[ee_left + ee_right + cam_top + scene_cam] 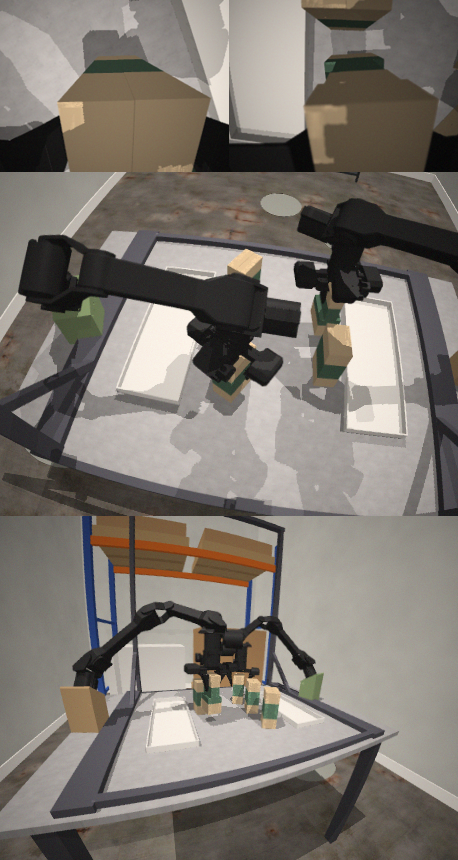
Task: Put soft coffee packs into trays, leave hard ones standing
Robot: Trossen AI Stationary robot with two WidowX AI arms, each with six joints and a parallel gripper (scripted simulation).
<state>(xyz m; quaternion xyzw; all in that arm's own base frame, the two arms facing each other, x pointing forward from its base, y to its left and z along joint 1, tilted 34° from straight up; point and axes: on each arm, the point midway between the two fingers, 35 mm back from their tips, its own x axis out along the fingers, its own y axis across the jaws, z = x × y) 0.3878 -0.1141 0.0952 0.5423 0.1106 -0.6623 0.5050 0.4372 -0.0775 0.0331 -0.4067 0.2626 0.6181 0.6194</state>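
Note:
Five tan coffee packs with green bands stand on the bench. My left gripper (239,368) is open around the top of the near end pack (231,381) of the left row. That pack fills the left wrist view (132,119), with dark fingers set off from both its sides. Another pack of that row (245,265) stands at the far end; the middle one is hidden under the left arm. My right gripper (336,292) is shut on the top of a pack (324,311). That pack shows close in the right wrist view (371,123). The second right-row pack (332,358) stands beside it.
The left white tray (159,339) lies between the left row and the left arm's base. The right white tray (376,364) lies past the right row and shows in the right wrist view (267,65). A dark frame rims the bench. A green block (80,317) stands at the left.

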